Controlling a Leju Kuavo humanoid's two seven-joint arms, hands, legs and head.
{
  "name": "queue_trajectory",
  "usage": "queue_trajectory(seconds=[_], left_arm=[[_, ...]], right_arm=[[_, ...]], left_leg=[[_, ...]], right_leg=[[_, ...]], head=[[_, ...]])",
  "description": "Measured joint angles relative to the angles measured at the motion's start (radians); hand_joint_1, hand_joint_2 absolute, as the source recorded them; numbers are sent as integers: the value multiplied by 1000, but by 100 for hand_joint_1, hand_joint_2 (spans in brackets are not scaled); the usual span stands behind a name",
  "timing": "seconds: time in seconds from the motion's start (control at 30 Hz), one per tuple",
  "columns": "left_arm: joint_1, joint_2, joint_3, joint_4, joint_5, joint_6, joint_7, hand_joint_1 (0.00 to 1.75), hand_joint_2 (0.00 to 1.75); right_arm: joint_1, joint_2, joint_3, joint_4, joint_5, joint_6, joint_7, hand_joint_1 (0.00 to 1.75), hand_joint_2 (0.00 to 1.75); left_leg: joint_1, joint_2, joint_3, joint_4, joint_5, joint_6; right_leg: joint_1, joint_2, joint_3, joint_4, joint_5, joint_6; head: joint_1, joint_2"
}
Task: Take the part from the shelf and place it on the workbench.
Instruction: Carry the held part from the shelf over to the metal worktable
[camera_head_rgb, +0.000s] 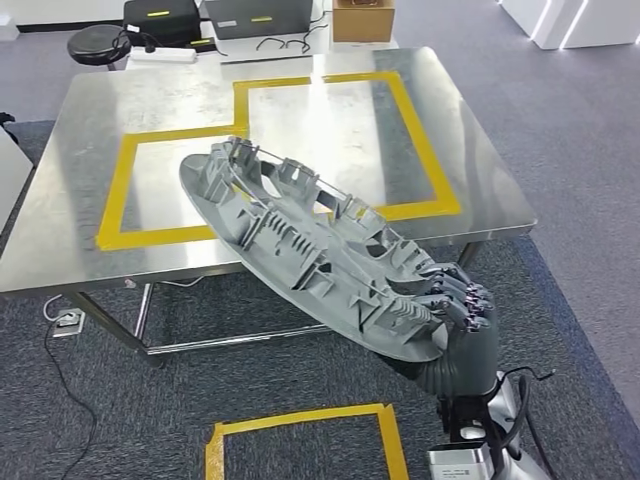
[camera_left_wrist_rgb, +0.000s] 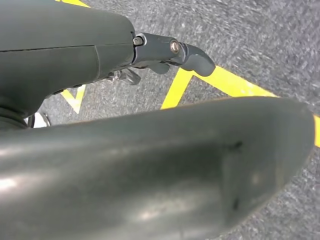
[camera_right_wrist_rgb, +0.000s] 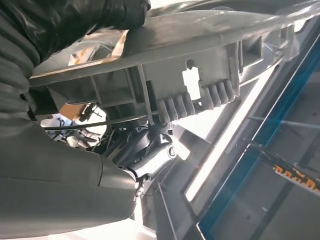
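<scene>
From the head view I get a bright, evenly lit room; light comes from overhead and reflects as broad pale patches on the brushed stainless-steel workbench top (camera_head_rgb: 317, 110), washing out part of the yellow tape outline (camera_head_rgb: 423, 150). Shadows under the bench are soft. That picture is sharp across the frame, with slight bending of straight lines toward the edges. My left wrist view is dimmer: the smooth dark grey thumb (camera_left_wrist_rgb: 158, 170) up close is out of focus with dull highlights, and the speckled grey carpet (camera_left_wrist_rgb: 264, 45) shows motion smear. My right wrist view is backlit; white glare blows out the gaps behind the long grey ribbed plastic part (camera_right_wrist_rgb: 196, 75), leaving its underside in shadow.
</scene>
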Motion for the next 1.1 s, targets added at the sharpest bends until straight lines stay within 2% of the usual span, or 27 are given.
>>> queue_trajectory(seconds=[0.03,0.07,0.1,0.13,0.2,0.23,0.27,0.4,0.47,0.53,0.57,0.6,0.63,0.7,0.73,0.77,0.8,0.87,0.93,0.97,1.03,1.07,1.1], left_arm=[[0,0,0,0,0,0,0,0,0],[0,-1,0,0,0,0,0,0,0],[0,-2,0,0,0,0,0,0,0],[0,-3,0,0,0,0,0,0,0],[0,-4,0,0,0,0,0,0,0],[-1,-4,0,0,0,0,0,0,0],[-1,-4,0,0,0,0,0,0,0],[-2,-2,0,0,0,0,0,0,0],[-3,-2,0,0,0,0,0,0,0],[-2,-3,0,0,1,0,0,0,0],[-1,-3,0,0,1,0,0,0,0],[0,-3,0,0,1,0,0,0,0],[1,-3,0,0,1,0,0,0,0],[0,-2,0,0,2,0,0,0,0],[-1,-2,0,0,2,-1,0,0,0],[-2,-2,0,0,2,-1,0,0,0],[-3,-2,0,0,2,-2,0,0,0],[-1,-3,0,0,3,-3,0,0,0],[1,-3,0,0,3,-3,0,0,0],[0,-3,0,0,3,-4,0,0,0],[-1,-2,0,0,3,-4,0,0,0],[-1,-3,0,0,3,-4,0,0,0],[-1,-3,0,0,3,-4,0,0,0]], right_arm=[[1,0,0,0,0,0,0,175,175],[1,0,0,0,0,0,0,175,175],[2,0,0,0,0,0,0,175,175],[2,0,0,1,0,0,1,175,175],[1,-1,0,1,0,0,0,175,175],[1,-1,0,0,0,0,0,175,175],[1,-1,1,0,0,-1,-1,175,175],[2,-2,-1,0,0,-2,0,175,175],[1,-2,0,0,0,-2,0,175,175],[1,-2,0,0,0,-2,-1,175,175],[2,-2,0,0,0,-2,-1,175,175],[2,-2,0,0,0,-2,-1,175,175],[3,-2,1,1,0,-2,-1,175,175],[3,-2,0,1,0,-2,-1,175,175],[2,-2,0,0,0,-3,-1,175,175],[2,-2,0,0,1,-3,-1,175,175],[2,-2,0,0,1,-3,-1,175,175],[2,-2,1,0,1,-3,-1,175,175],[1,-2,1,0,1,-3,-1,175,175],[1,-2,0,0,1,-3,-1,175,175],[0,-2,0,0,1,-3,-1,175,175],[1,-2,0,0,1,-3,-1,175,175],[2,-2,1,0,1,-3,-1,175,175]], left_leg=[[-1,0,0,1,-2,1],[-2,0,1,2,-4,1],[-2,-1,3,4,-7,0],[-2,-1,5,7,-11,-2],[-4,-3,8,16,-21,-9],[-5,-3,7,21,-24,-14],[-7,-3,5,24,-26,-18],[-6,-3,1,36,-37,-35],[-2,-1,-32,109,-78,-49],[4,-1,-97,239,-130,-58],[7,-1,-123,286,-140,-61],[9,-1,-134,300,-131,-63],[11,-1,-125,274,-103,-63],[12,-1,-69,149,-31,-59],[10,-1,-42,89,-11,-56],[8,0,-25,52,-4,-52],[6,0,-19,38,-10,-48],[5,0,-16,28,-12,-36],[7,0,-8,18,-9,-23],[8,0,-3,14,-9,-17],[4,0,-1,13,-11,-8],[1,0,0,14,-13,-6],[-2,0,2,14,-15,-3]], right_leg=[[0,0,-33,56,-16,2],[0,0,-54,85,-15,4],[0,0,-56,76,5,4],[0,0,-38,29,41,3],[1,0,24,-98,100,-2],[2,1,48,-141,112,-6],[3,2,59,-161,111,-10],[0,2,68,-172,110,-29],[-4,-1,74,-177,110,-37],[-5,-3,77,-177,107,-42],[-5,-3,78,-177,106,-43],[-5,-3,80,-177,105,-43],[-6,-2,82,-177,103,-41],[-8,-1,90,-177,98,-35],[-7,-1,92,-176,95,-30],[-6,0,92,-177,94,-23],[-5,-1,91,-177,94,-17],[-6,-1,90,-181,94,-4],[-7,-1,77,-156,74,5],[-8,-1,55,-114,52,6],[-7,0,-12,17,-3,7],[-7,0,-44,72,-17,7],[-6,0,-62,96,-13,6]], head=[[2,0],[2,0],[3,0],[3,0],[4,0],[4,0],[3,0],[-2,0],[-8,0],[-13,0],[-14,0],[-14,0],[-15,0],[-16,0],[-17,0],[-18,0],[-18,0],[-16,0],[-11,0],[-7,0],[0,0],[2,0],[3,0]])
